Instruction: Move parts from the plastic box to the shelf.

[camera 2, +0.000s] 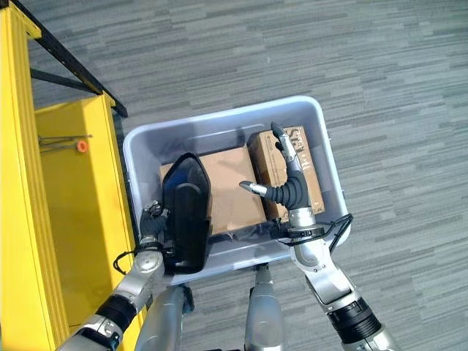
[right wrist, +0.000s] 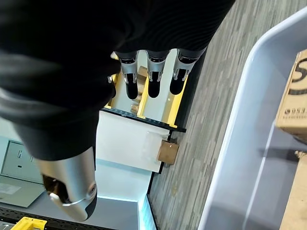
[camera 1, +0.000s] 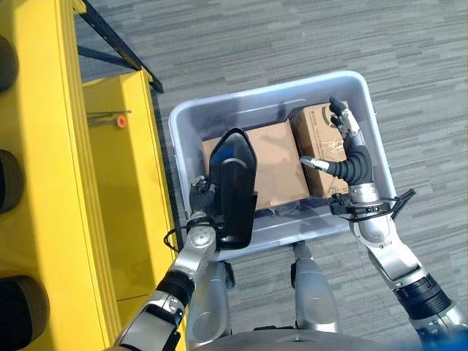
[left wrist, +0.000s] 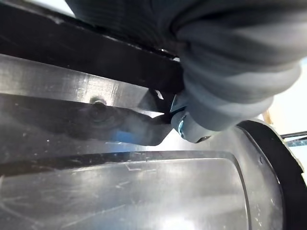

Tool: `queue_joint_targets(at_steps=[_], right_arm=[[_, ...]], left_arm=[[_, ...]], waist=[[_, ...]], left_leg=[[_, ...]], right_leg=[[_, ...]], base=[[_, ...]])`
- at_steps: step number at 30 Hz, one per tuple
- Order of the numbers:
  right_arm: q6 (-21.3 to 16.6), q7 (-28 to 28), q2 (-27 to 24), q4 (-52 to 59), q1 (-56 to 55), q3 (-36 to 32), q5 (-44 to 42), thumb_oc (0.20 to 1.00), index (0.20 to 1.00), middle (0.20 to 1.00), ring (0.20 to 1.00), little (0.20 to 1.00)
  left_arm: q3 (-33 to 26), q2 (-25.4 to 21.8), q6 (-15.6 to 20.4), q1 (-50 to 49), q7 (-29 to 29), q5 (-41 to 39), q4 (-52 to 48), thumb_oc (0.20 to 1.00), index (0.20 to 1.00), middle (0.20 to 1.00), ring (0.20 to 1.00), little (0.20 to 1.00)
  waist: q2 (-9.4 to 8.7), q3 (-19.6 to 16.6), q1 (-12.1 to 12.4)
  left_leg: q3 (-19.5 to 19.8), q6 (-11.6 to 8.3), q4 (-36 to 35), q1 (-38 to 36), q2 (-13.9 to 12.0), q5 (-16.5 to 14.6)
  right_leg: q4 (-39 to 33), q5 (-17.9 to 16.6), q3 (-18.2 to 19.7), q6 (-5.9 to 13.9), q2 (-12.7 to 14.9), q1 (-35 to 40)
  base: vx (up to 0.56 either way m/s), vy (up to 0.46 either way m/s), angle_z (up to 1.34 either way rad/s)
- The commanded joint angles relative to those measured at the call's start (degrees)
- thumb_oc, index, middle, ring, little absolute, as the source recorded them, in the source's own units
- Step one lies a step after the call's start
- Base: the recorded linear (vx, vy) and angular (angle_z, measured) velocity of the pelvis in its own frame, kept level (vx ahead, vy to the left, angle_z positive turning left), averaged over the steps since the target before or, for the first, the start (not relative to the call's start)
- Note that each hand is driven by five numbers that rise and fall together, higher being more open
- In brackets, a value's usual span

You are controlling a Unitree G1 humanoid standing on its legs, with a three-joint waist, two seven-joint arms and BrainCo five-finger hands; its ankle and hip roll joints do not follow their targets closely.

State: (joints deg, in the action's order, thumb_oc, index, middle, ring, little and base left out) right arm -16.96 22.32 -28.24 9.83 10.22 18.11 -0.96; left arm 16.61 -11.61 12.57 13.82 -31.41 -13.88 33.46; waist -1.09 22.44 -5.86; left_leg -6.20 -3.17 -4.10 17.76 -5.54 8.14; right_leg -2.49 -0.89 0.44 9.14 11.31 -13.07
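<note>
The yellow shelf (camera 1: 51, 183) stands just to the left of the plastic box (camera 1: 189, 121), its lower yellow level lying just beside the box's left wall. A small orange-tipped item (camera 1: 120, 121) rests on that level, near the box's far left corner.

The plastic box is grey-blue and sits on the grey striped carpet floor (camera 1: 292, 36).

At the box's near left corner, the left hand (camera 1: 201, 196) is clenched on a black part (camera 1: 232, 186), a long shell-like piece with a pointed upper end. The part stands upright, raised above the box's near rim and partly covering the left edge of the cardboard behind it. In the left wrist view the hand's dark cover is pressed close against a dark and silvery surface; the fingers themselves cannot be made out there.

Inside the box, a large flat cardboard box (camera 1: 274, 164) lies in the middle, and a smaller printed cardboard box (camera 1: 316, 131) lies touching it, against the box's right wall.

The right hand (camera 2: 287, 179) is above the smaller cardboard box, inside the box's right half. It is released: fingers extended straight, thumb spread apart, grasping nothing. The right wrist view confirms the fingers straight in a row.
</note>
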Motion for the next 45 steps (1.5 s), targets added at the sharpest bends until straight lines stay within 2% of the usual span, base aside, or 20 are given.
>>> queue_joint_targets(at_steps=[1,9,15,23,30,31,35,36,38,39,40,41,43,45], right_arm=[[-2.33,-1.44,-1.17,0.34,-0.44,-2.15,0.00,1.000,1.000,1.000,1.000,1.000],[-2.00,-3.67,-1.19,0.01,-2.69,-4.11,-0.21,1.000,1.000,1.000,1.000,1.000],[-1.40,-6.02,-0.96,-0.34,-4.79,-5.81,0.05,1.000,1.000,1.000,1.000,1.000],[-1.03,-7.76,-0.77,-0.53,-5.77,-6.79,0.00,1.000,1.000,1.000,1.000,1.000],[-0.61,-10.20,-0.87,-0.32,-7.85,-7.20,-0.68,1.000,1.000,1.000,1.000,1.000],[-0.53,-10.78,-0.95,-0.50,-7.79,-7.04,-0.97,1.000,1.000,1.000,1.000,1.000],[-0.51,-11.59,-1.21,-0.60,-6.89,-6.13,-1.69,1.000,1.000,1.000,1.000,1.000],[-0.81,-11.63,-1.74,-0.24,-5.45,-5.67,-1.73,1.000,1.000,1.000,1.000,1.000],[-1.42,-11.31,-1.94,-0.48,-2.62,-4.75,-2.17,1.000,1.000,1.000,1.000,1.000],[-2.11,-10.52,-2.21,-0.75,0.69,-3.49,-2.40,1.000,1.000,1.000,1.000,1.000],[-2.18,-10.24,-2.16,-1.06,1.83,-3.18,-2.30,1.000,1.000,1.000,1.000,1.000],[-2.17,-9.04,-2.44,-1.53,4.14,-2.63,-1.74,1.000,1.000,1.000,1.000,1.000],[-1.98,-8.65,-2.99,-1.58,4.92,-2.47,-1.26,1.000,1.000,1.000,1.000,1.000],[-2.12,-8.42,-3.20,-1.25,4.61,-2.66,-0.97,1.000,1.000,1.000,1.000,1.000]], left_arm=[[-3.34,-3.14,3.38,-1.60,1.87,1.77,-3.24,0.200,0.200,0.200,0.200,0.200],[-6.07,-5.65,5.22,-5.52,4.71,1.33,-12.73,0.200,0.200,0.200,0.200,0.200],[-8.28,-7.24,6.49,-8.73,8.99,-0.38,-22.39,0.200,0.200,0.200,0.200,0.200],[-9.68,-8.39,7.11,-12.13,13.24,-2.62,-29.26,0.200,0.200,0.200,0.200,0.200],[-11.13,-9.66,6.36,-19.15,18.55,-6.39,-34.46,0.200,0.200,0.200,0.200,0.200],[-11.33,-9.70,6.00,-20.84,19.50,-7.57,-35.29,0.200,0.200,0.200,0.200,0.200],[-11.93,-9.59,5.76,-22.87,20.49,-8.60,-36.12,0.200,0.200,0.200,0.200,0.200],[-12.44,-9.18,5.57,-24.07,20.98,-9.58,-36.71,0.200,0.200,0.200,0.200,0.200],[-12.68,-8.83,5.56,-24.91,21.24,-10.91,-37.26,0.200,0.200,0.200,0.200,0.200],[-12.07,-8.71,5.30,-25.19,21.45,-11.57,-37.18,0.200,0.200,0.200,0.200,0.200],[-11.68,-8.62,5.21,-24.87,21.57,-11.98,-36.94,0.200,0.200,0.200,0.200,0.200],[-10.97,-8.58,4.97,-23.45,21.20,-11.94,-36.16,0.200,0.200,0.200,0.200,0.200],[-10.86,-8.65,5.16,-22.87,21.40,-12.12,-35.76,0.200,0.200,0.200,0.200,0.200],[-10.80,-8.60,5.53,-22.25,21.11,-11.54,-36.11,0.200,0.200,0.200,0.200,0.200]], waist=[[-2.19,-4.22,1.14],[-1.40,-7.57,1.50],[-0.56,-10.46,1.74],[0.38,-13.08,2.07],[1.73,-15.38,2.68],[2.11,-15.79,3.00],[2.62,-15.67,3.69],[3.03,-15.05,4.52],[3.67,-13.78,5.54],[4.31,-12.49,6.83],[4.55,-12.05,7.09],[4.51,-10.82,7.79],[3.45,-10.29,8.10],[2.26,-10.14,7.80]], left_leg=[[-0.14,-5.10,0.67,-6.15,-6.33,-2.07],[0.14,-4.94,-0.17,-8.68,-5.89,-2.62],[0.46,-4.87,-0.53,-11.74,-5.97,-3.30],[0.78,-4.96,-0.66,-14.44,-6.39,-3.66],[1.90,-5.10,-0.47,-17.42,-8.27,-3.21],[2.52,-4.88,-0.17,-18.05,-9.15,-2.97],[3.62,-4.56,1.35,-18.49,-10.72,-2.35],[4.91,-4.77,2.57,-18.07,-12.32,-0.80],[6.84,-5.30,2.82,-16.69,-14.07,2.27],[9.08,-6.21,1.42,-14.62,-15.05,7.51],[9.51,-6.54,0.56,-13.48,-15.08,9.40],[7.94,-6.36,-0.13,-9.93,-14.06,13.32],[6.51,-5.38,0.86,-9.69,-12.00,11.06],[4.82,-3.80,8.22,-10.32,-10.66,5.92]], right_leg=[[5.02,-5.91,0.24,1.82,3.52,-3.78],[2.96,-6.18,-0.48,2.43,4.20,-0.44],[2.78,-5.42,-1.08,2.60,4.53,2.94],[3.13,-4.14,-1.83,2.45,4.36,6.01],[6.81,-0.14,-3.15,1.27,2.14,8.80],[9.15,1.87,-3.12,0.59,0.91,9.06],[14.02,5.03,-3.31,-0.96,-1.29,8.61],[16.92,7.11,-4.25,-2.21,-3.17,8.19],[19.00,8.52,-5.57,-3.48,-5.20,6.95],[19.67,8.82,-7.18,-4.37,-6.57,5.71],[19.75,8.98,-8.03,-4.60,-6.72,5.11],[19.30,8.67,-10.95,-4.98,-5.57,4.62],[17.91,7.35,-12.06,-5.11,-4.10,4.31],[15.86,5.13,-14.31,-5.79,-1.97,4.03]], base=[[0.05,0.027,0.13],[0.04,0.017,0.07],[0.05,0.012,0.01],[0.01,-0.009,-0.01],[0.01,-0.074,0.08],[-0.01,-0.104,0.06],[-0.04,-0.148,0.03],[-0.16,-0.278,0.09],[-0.24,-0.295,0.21],[-0.27,-0.254,0.39],[-0.36,-0.276,0.98],[-0.28,-0.188,1.38],[-0.24,-0.156,1.43],[-0.27,-0.164,1.08]])
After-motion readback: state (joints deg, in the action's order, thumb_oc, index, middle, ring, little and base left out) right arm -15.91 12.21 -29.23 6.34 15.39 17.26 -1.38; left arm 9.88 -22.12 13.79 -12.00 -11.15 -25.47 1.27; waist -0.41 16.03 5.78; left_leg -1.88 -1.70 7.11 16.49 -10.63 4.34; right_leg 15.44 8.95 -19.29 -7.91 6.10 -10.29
